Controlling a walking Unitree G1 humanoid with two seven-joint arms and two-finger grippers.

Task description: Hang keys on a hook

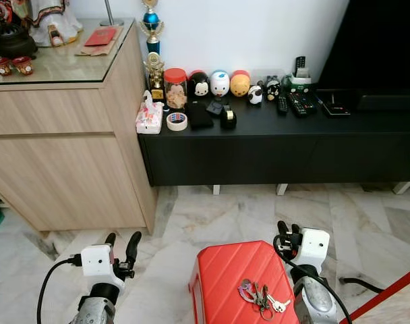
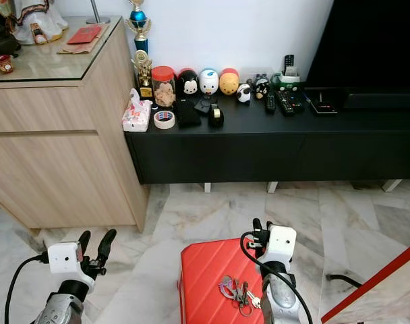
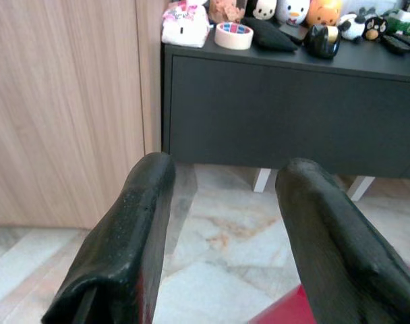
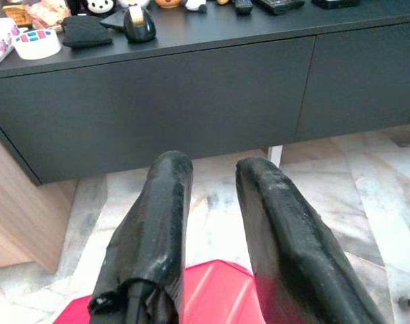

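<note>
Even, bright indoor light; soft glare on the marble floor (image 1: 367, 223), shadow beneath the black cabinet (image 1: 279, 148). Head views sharp; wrist views slightly soft up close.

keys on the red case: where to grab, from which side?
Grip the ring end of the keys, probably from straight above. The bunch lies flat on the red case, so no side gap shows. The right tool is beside it, fingers slightly apart, and looks the nearer choice.

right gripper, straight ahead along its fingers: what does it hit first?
Probably the black TV console. The right gripper, fingers apart, points across bare marble floor at the console's dark front panel, well to the right of the tape roll. Nothing stands between, though depth is hard to judge.
</note>
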